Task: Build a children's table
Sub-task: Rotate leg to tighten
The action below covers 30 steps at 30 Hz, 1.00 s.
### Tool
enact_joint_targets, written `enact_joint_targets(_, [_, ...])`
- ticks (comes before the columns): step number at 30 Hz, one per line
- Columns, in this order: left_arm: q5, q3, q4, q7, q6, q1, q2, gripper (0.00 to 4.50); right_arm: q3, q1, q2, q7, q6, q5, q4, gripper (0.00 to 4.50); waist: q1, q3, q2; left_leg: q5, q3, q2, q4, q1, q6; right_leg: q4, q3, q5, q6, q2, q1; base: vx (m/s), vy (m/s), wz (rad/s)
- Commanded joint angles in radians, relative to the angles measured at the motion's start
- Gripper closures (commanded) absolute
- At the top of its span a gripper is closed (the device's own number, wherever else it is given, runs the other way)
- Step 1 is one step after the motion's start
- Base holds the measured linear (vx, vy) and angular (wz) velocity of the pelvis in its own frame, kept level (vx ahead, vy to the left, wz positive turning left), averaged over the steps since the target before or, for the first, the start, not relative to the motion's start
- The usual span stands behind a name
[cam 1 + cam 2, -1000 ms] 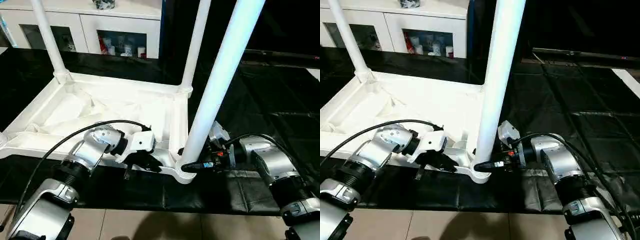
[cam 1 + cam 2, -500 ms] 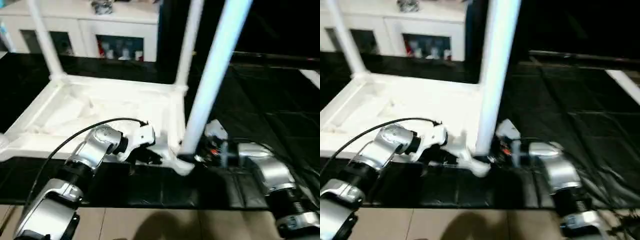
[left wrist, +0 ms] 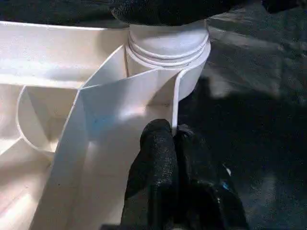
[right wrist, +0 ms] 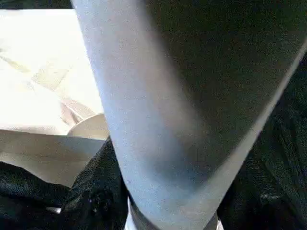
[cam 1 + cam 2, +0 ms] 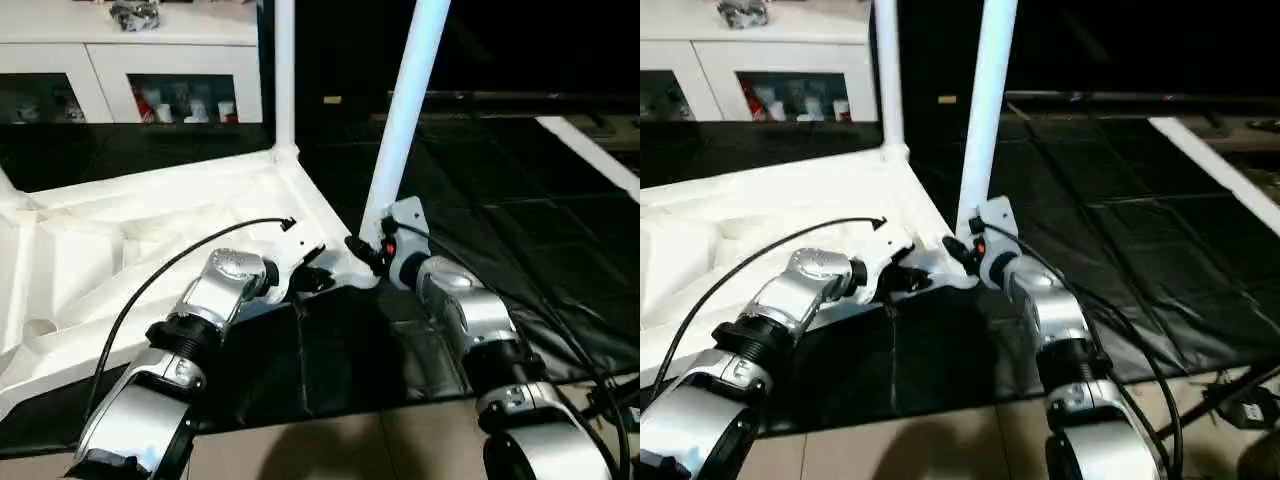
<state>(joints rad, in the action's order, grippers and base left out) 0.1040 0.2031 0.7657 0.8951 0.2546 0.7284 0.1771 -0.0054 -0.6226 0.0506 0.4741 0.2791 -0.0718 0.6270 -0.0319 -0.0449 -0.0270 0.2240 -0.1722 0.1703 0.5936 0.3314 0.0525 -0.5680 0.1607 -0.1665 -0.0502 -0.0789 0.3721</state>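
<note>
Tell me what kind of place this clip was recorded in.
Probably an indoor room, home-like or a mock-up: a white cabinet with glass doors against the wall, a black mat over a pale floor.

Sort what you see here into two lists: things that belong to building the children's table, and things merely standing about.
Belonging to the job:
- upturned white table top
- near corner leg, gripped by the right gripper
- far corner leg
- left gripper, pinching the top's rim

Standing about:
- white cabinet with glass doors
- black floor mat
</note>
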Motion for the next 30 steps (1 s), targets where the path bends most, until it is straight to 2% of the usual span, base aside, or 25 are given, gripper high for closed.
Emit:
enact_joint_targets(1, [-0.028,0.008,-0.022,-0.051,-0.013,0.029,-0.056,4.50,0.075,0.000,-0.107,0.070,0.012,-0.037,0.013,1.83,-0.013,0.064,-0.003,0.036,0.028,0.079,-0.067,0.005,-0.064,0.048,-0.095,-0.170,-0.169,-0.123,-0.044,0.000,0.000,0.00])
enact_joint_targets(2, [-0.028,0.009,-0.027,-0.043,-0.020,0.022,-0.047,4.50,0.072,0.008,-0.102,0.075,0.000,-0.035,0.011,1.83,-0.012,0.066,-0.007,0.010,0.028,0.075,-0.065,0.015,-0.075,0.037,-0.097,-0.133,-0.181,-0.121,-0.051,0.056,-0.046,-0.02])
enact_joint_targets(3, [-0.028,0.009,-0.027,-0.042,-0.021,0.022,-0.046,4.50,0.072,0.009,-0.101,0.076,-0.002,-0.035,0.010,1.65,-0.019,0.067,-0.007,-0.042,0.024,0.073,-0.060,0.016,-0.109,0.025,-0.099,-0.050,-0.200,-0.118,-0.047,0.056,-0.046,-0.02])
enact_joint_targets(5, [-0.032,0.012,-0.036,-0.013,-0.034,0.010,-0.027,4.50,0.069,0.036,-0.077,0.100,-0.021,-0.046,-0.017,1.41,-0.025,0.064,-0.008,-0.038,0.021,0.070,-0.057,0.018,-0.126,0.027,-0.099,-0.056,-0.197,-0.117,-0.048,0.035,-0.033,-0.01])
enact_joint_targets(6, [-0.032,0.016,-0.042,0.006,-0.049,0.004,-0.017,4.50,0.070,0.054,-0.061,0.123,-0.034,-0.052,-0.035,1.35,-0.030,0.063,-0.002,-0.022,0.022,0.071,-0.059,0.016,-0.122,0.030,-0.098,-0.092,-0.189,-0.117,-0.049,0.000,0.000,0.00])
enact_joint_targets(8, [-0.033,0.021,-0.049,0.036,-0.062,-0.005,-0.001,4.50,0.066,0.084,-0.033,0.166,-0.046,-0.067,-0.068,1.17,-0.036,0.062,-0.003,-0.002,0.022,0.076,-0.061,0.015,-0.112,0.035,-0.097,-0.135,-0.170,-0.116,-0.050,0.000,0.000,0.00])
enact_joint_targets(9, [-0.033,0.021,-0.052,0.050,-0.063,-0.009,0.006,4.50,0.062,0.097,-0.021,0.183,-0.047,-0.073,-0.082,1.04,-0.039,0.062,0.003,0.009,0.023,0.079,-0.062,0.011,-0.107,0.036,-0.097,-0.147,-0.164,-0.114,-0.048,0.000,0.000,0.00])
enact_joint_targets(10, [-0.031,0.023,-0.055,0.072,-0.074,-0.015,0.017,4.50,0.061,0.115,0.000,0.221,-0.055,-0.082,-0.102,0.94,-0.038,0.061,0.001,0.011,0.023,0.080,-0.064,0.011,-0.105,0.037,-0.098,-0.148,-0.163,-0.112,-0.047,0.000,0.000,0.00])
enact_joint_targets(11, [-0.029,0.026,-0.056,0.094,-0.081,-0.020,0.031,4.50,0.059,0.135,0.027,0.261,-0.060,-0.093,-0.125,0.88,-0.040,0.060,0.005,0.028,0.024,0.083,-0.065,0.011,-0.100,0.039,-0.097,-0.153,-0.163,-0.112,-0.047,0.000,0.000,0.00])
enact_joint_targets(13, [-0.026,0.029,-0.058,0.109,-0.091,-0.023,0.040,4.50,0.055,0.147,0.046,0.292,-0.064,-0.100,-0.138,0.80,-0.040,0.060,0.004,0.039,0.025,0.082,-0.066,0.011,-0.094,0.038,-0.098,-0.159,-0.165,-0.112,-0.048,0.000,0.000,0.00])
enact_joint_targets(14, [-0.026,0.031,-0.061,0.127,-0.094,-0.027,0.050,4.50,0.052,0.160,0.070,0.329,-0.070,-0.108,-0.153,0.56,-0.040,0.060,0.003,0.051,0.024,0.080,-0.066,0.011,-0.089,0.042,-0.097,-0.179,-0.161,-0.112,-0.049,0.000,0.000,0.00])
enact_joint_targets(15, [-0.025,0.037,-0.063,0.150,-0.105,-0.031,0.063,4.50,0.051,0.173,0.100,0.373,-0.072,-0.118,-0.168,0.56,-0.044,0.058,0.006,0.059,0.024,0.078,-0.065,0.010,-0.085,0.046,-0.096,-0.198,-0.155,-0.112,-0.050,0.000,0.000,0.00])
enact_joint_targets(16, [-0.025,0.038,-0.064,0.157,-0.109,-0.033,0.067,4.50,0.051,0.177,0.109,0.386,-0.072,-0.121,-0.173,0.50,-0.044,0.059,0.005,0.061,0.023,0.078,-0.065,0.011,-0.086,0.046,-0.097,-0.202,-0.152,-0.112,-0.050,0.000,0.000,0.00])
enact_joint_targets(17, [-0.027,0.050,-0.072,0.204,-0.122,-0.042,0.092,4.50,0.052,0.199,0.167,0.467,-0.073,-0.138,-0.199,0.45,-0.047,0.058,0.004,0.062,0.024,0.078,-0.065,0.012,-0.087,0.048,-0.096,-0.209,-0.149,-0.111,-0.051,0.000,0.000,0.00])
enact_joint_targets(19, [-0.027,0.050,-0.072,0.206,-0.124,-0.043,0.093,4.50,0.052,0.200,0.170,0.472,-0.073,-0.139,-0.200,0.22,-0.052,0.060,0.002,0.048,0.023,0.077,-0.063,0.014,-0.096,0.045,-0.097,-0.197,-0.146,-0.111,-0.051,0.000,0.000,0.00])
enact_joint_targets(20, [-0.029,0.061,-0.081,0.247,-0.138,-0.051,0.113,4.50,0.053,0.213,0.213,0.538,-0.066,-0.156,-0.219,0.22,-0.053,0.060,-0.002,0.040,0.024,0.078,-0.064,0.013,-0.097,0.045,-0.095,-0.196,-0.145,-0.110,-0.051,0.000,0.000,0.00])
enact_joint_targets(23, [-0.032,0.074,-0.092,0.295,-0.158,-0.060,0.134,4.50,0.057,0.224,0.259,0.611,-0.057,-0.172,-0.238,0.04,-0.057,0.060,0.001,0.033,0.023,0.079,-0.063,0.014,-0.105,0.043,-0.094,-0.191,-0.148,-0.109,-0.049,0.000,0.000,0.00])
enact_joint_targets(24, [-0.034,0.081,-0.099,0.322,-0.162,-0.065,0.146,4.50,0.062,0.229,0.284,0.650,-0.053,-0.177,-0.245,0.04,-0.062,0.059,-0.006,0.035,0.022,0.079,-0.062,0.013,-0.107,0.046,-0.093,-0.205,-0.140,-0.108,-0.050,0.000,0.000,0.00])
enact_joint_targets(30, [-0.024,0.139,-0.112,0.462,-0.231,-0.076,0.203,4.50,0.092,0.233,0.408,0.854,-0.054,-0.198,-0.251,0.04,-0.079,0.057,-0.008,0.046,0.019,0.079,-0.061,0.013,-0.109,0.048,-0.090,-0.255,-0.116,-0.106,-0.046,0.000,0.000,0.00])
